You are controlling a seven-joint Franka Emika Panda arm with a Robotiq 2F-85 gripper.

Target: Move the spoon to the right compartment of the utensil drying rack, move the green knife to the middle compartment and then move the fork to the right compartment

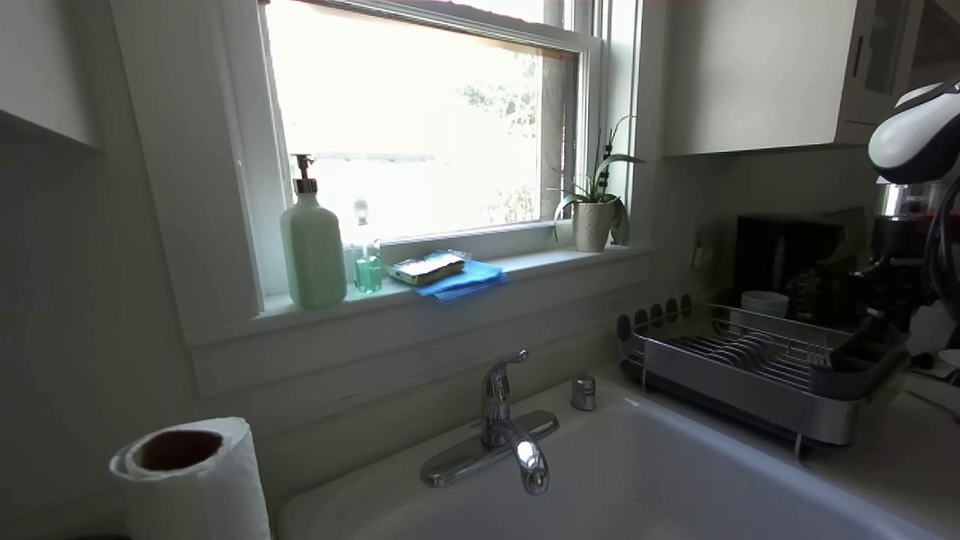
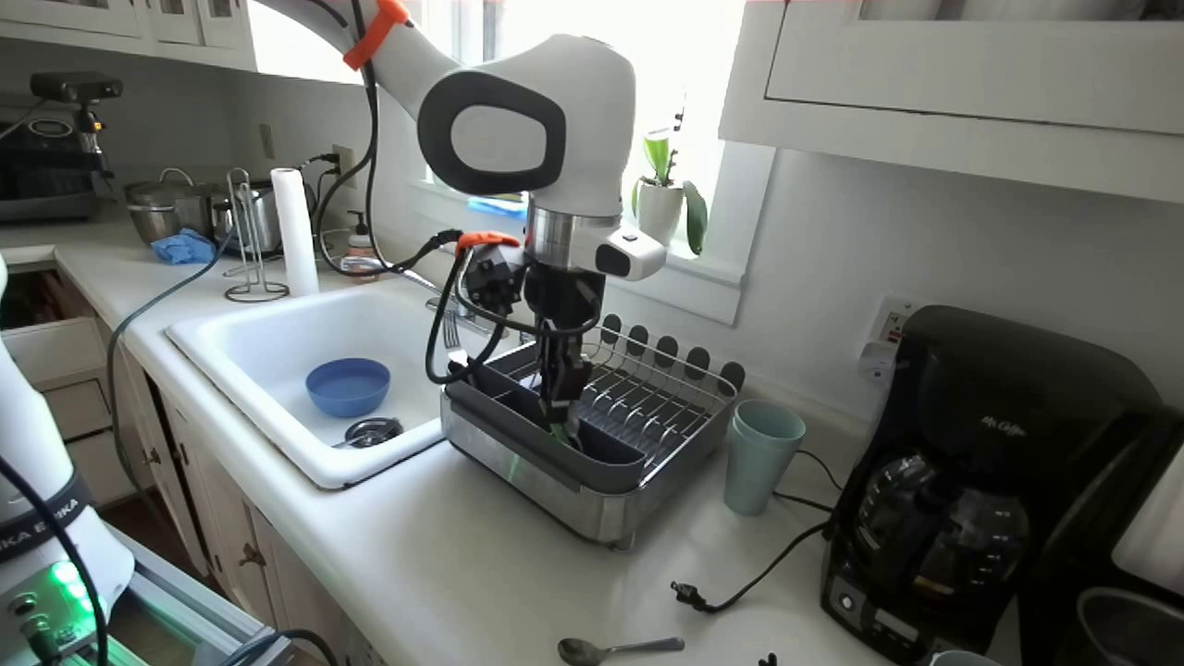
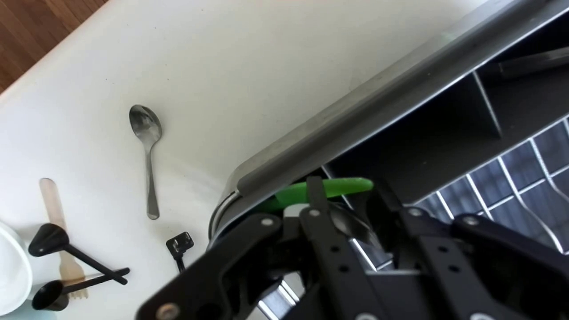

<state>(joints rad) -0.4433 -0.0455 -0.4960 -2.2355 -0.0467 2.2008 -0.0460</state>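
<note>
The utensil drying rack (image 2: 592,499) stands beside the sink and also shows in an exterior view (image 1: 750,390). The green knife (image 3: 351,186) leans in the end compartment farthest from the sink, its upper end over the divider towards the middle compartment. A metal spoon-like utensil (image 3: 353,224) is beside it, partly hidden by a finger. The fork (image 2: 451,335) stands tines up in the compartment nearest the sink. My gripper (image 3: 348,181) is open, pointing down into the rack, its fingers apart around the knife's upper part; whether they touch it cannot be told.
Another spoon (image 3: 149,131) lies on the counter. Black scoops (image 3: 51,240), a wooden fork (image 3: 55,204) and a plug (image 3: 180,243) lie nearby. Stacked cups (image 2: 763,453) and the coffee maker (image 2: 962,462) flank the rack; the sink (image 2: 250,379) holds a blue bowl (image 2: 348,387).
</note>
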